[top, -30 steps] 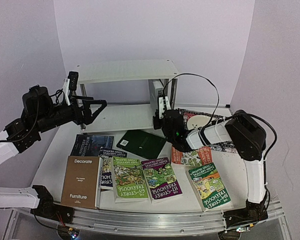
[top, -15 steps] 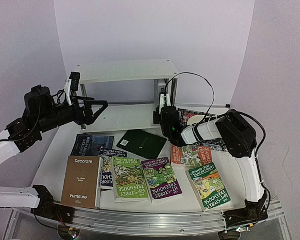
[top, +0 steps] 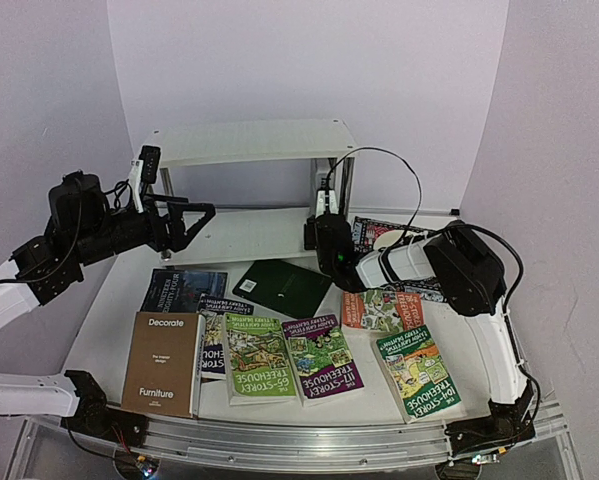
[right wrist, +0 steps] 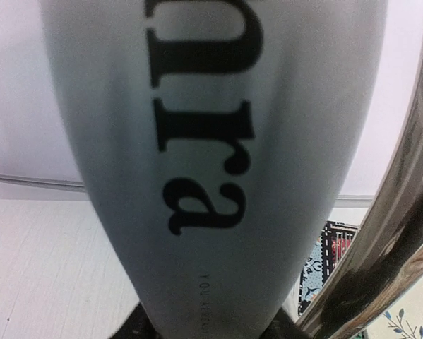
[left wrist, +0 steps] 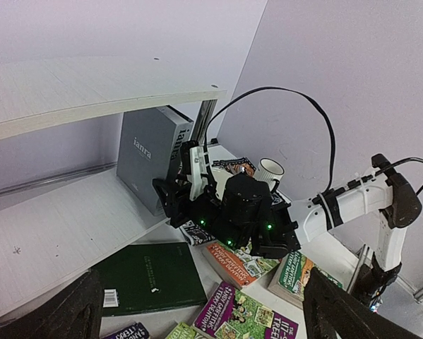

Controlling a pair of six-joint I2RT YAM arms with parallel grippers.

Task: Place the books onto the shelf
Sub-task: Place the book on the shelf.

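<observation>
Finds the grey book (left wrist: 149, 159) upright on the shelf (top: 247, 142), at the 3 o'clock end of its lower board (top: 241, 238), just beside the chrome leg (right wrist: 398, 205). Meets the right gripper (top: 319, 226) at the foot of that book, on its 6 o'clock side. Cannot tell whether the fingers clamp the spine or stand off it, since the spine fills the wrist view. Sees the left gripper (top: 197, 224) spread wide in the air by the 9 o'clock end of the lower board, touching nothing. Shows a long white stretch of lower board between the grey book and that 9 o'clock edge. Finds the other books flat on the desk (top: 104, 300): the green book (top: 282, 285) just off the board's front edge, the brown Decorate book (top: 164, 362) at 7 o'clock by the desk's near edge, the Treehouse paperbacks (top: 289, 358) side by side toward 5 o'clock. Places the patterned mat (top: 365, 226) at 3 o'clock, partly hidden behind the right arm
</observation>
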